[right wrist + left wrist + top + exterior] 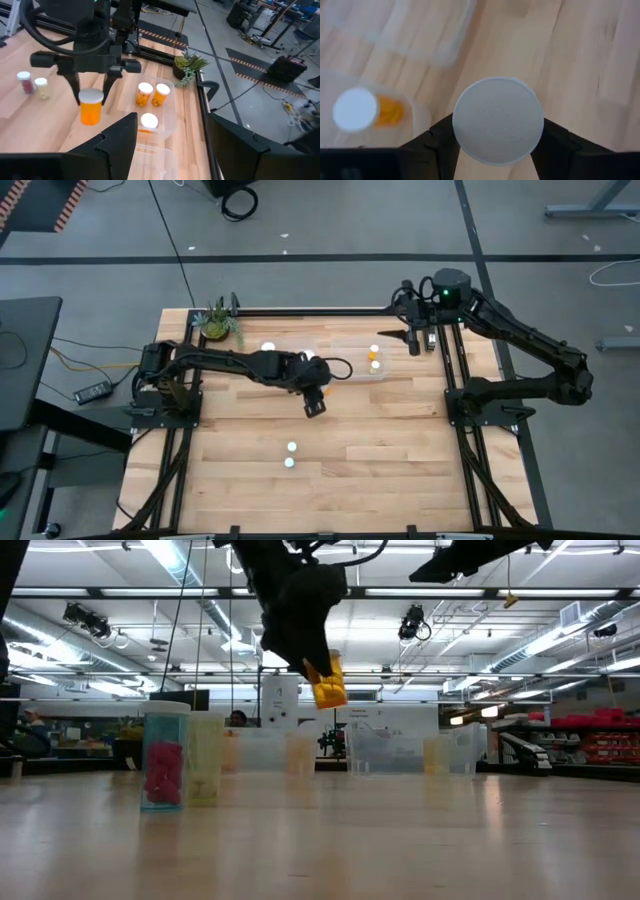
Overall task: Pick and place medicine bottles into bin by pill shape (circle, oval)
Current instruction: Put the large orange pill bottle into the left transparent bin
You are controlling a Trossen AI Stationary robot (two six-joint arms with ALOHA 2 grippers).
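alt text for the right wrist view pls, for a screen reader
The left gripper holds an amber medicine bottle with a white cap above the wooden table. Beside it, a clear bin holds three more capped bottles; two small bottles stand farther off, and a potted plant sits at the table edge.

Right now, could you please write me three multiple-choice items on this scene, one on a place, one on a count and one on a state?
1. Where is the held bottle?
A. on the wood
B. in the air
C. in a bin

2. How many bottles stand near the table's front edge?
A. two
B. four
C. none

3. How is the left gripper?
A. open, empty
B. out of view
C. shut on a bottle

Key: 1 B, the low view shows it above the table; 2 A, two white caps in the high view; 3 C, fingers clamp its cap.
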